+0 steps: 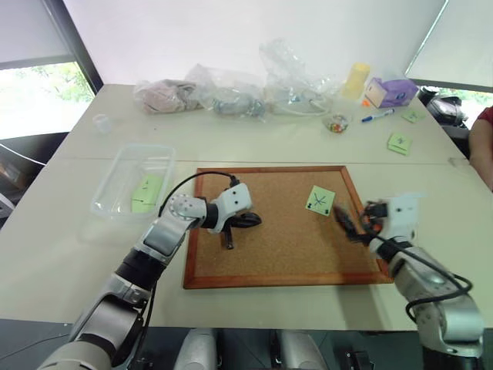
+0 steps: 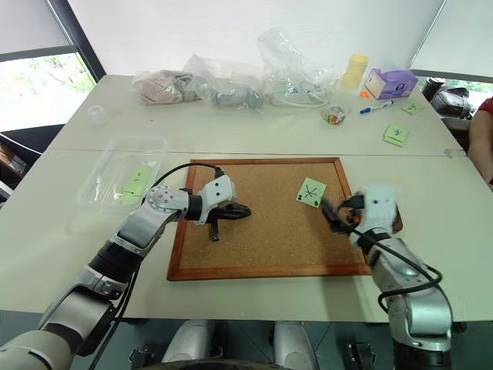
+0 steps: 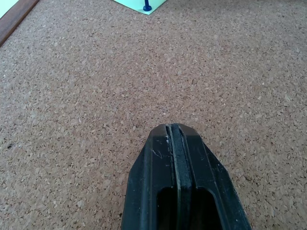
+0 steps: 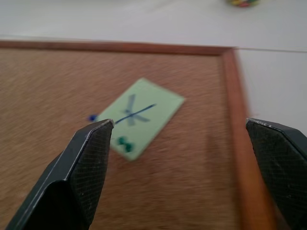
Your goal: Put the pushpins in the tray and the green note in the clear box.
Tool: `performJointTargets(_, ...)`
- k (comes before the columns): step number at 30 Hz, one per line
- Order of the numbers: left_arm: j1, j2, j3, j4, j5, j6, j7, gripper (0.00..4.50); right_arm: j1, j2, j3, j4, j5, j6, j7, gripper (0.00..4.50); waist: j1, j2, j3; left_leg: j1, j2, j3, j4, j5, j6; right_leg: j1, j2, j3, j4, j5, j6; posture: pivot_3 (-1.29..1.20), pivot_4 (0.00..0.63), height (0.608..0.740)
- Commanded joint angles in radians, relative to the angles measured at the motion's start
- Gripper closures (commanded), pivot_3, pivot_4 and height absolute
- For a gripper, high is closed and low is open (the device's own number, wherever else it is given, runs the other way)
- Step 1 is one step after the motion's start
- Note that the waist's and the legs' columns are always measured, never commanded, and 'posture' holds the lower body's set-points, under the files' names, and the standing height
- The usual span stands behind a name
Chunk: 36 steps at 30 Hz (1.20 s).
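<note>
Lying flat on grainy cork board [image 1: 277,231], square green note [image 1: 320,200] faces wide-open right end effector [image 4: 180,143]; left end effector [image 3: 175,139] closed.

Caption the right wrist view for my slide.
Open right gripper faces the green note on the cork board.

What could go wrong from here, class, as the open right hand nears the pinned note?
1. The green note is held to the cork board by a blue pin and a green one; pulling the note first could tear it.
2. The pins are tiny next to the right hand's wide fingers, so a pinch may slip.
</note>
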Motion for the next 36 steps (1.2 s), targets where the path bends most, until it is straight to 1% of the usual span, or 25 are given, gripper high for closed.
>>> performJointTargets(1, 0.011, 0.008, -0.010, 0.000, 0.010, 0.002, -0.003, 4.50, -0.016, -0.001, 0.000, 0.022, -0.027, -0.067, 0.012, 0.04, 0.000, 0.000, 0.000, 0.000, 0.000, 0.000, 0.000, 0.000, 0.000, 0.000, 0.000, 0.000, 0.000, 0.000, 0.000, 0.00, 0.150, 0.737)
performJointTargets(14, 0.021, 0.001, -0.013, -0.007, 0.009, 0.007, 0.005, 4.50, -0.015, 0.004, 0.045, 0.114, -0.074, -0.167, 0.065, 0.04, 0.000, 0.000, 0.000, 0.000, 0.000, 0.000, 0.000, 0.000, 0.000, 0.000, 0.000, 0.000, 0.000, 0.000, 0.000, 0.00, 0.150, 0.737)
performJointTargets(16, 0.022, 0.001, -0.014, -0.007, 0.009, 0.007, 0.006, 4.50, -0.019, 0.008, 0.051, 0.123, -0.079, -0.172, 0.068, 0.56, 0.000, 0.000, 0.000, 0.000, 0.000, 0.000, 0.000, 0.000, 0.000, 0.000, 0.000, 0.000, 0.000, 0.000, 0.000, 0.00, 0.150, 0.737)
performJointTargets(18, 0.022, 0.001, -0.014, -0.008, 0.009, 0.008, 0.006, 4.50, -0.027, 0.010, 0.059, 0.131, -0.084, -0.176, 0.068, 1.32, 0.000, 0.000, 0.000, 0.000, 0.000, 0.000, 0.000, 0.000, 0.000, 0.000, 0.000, 0.000, 0.000, 0.000, 0.000, 0.00, 0.150, 0.737)
performJointTargets(24, 0.021, 0.001, -0.014, -0.009, 0.010, 0.010, 0.007, 4.50, -0.039, 0.016, 0.076, 0.146, -0.088, -0.176, 0.078, 4.44, 0.000, 0.000, 0.000, 0.000, 0.000, 0.000, 0.000, 0.000, 0.000, 0.000, 0.000, 0.000, 0.000, 0.000, 0.000, 0.00, 0.150, 0.737)
performJointTargets(32, 0.022, 0.004, -0.013, -0.011, 0.011, 0.011, 0.008, 4.50, -0.026, 0.021, 0.062, 0.128, -0.077, -0.174, 0.083, 4.48, 0.000, 0.000, 0.000, 0.000, 0.000, 0.000, 0.000, 0.000, 0.000, 0.000, 0.000, 0.000, 0.000, 0.000, 0.000, 0.00, 0.150, 0.737)
performJointTargets(36, 0.022, 0.008, -0.019, -0.012, 0.013, 0.014, 0.001, 4.50, -0.011, 0.044, 0.028, 0.107, -0.077, -0.239, 0.064, 4.48, 0.001, 0.000, 0.000, 0.000, 0.000, 0.000, 0.000, 0.000, 0.000, 0.000, 0.000, 0.000, 0.000, 0.000, 0.000, 0.00, 0.150, 0.737)
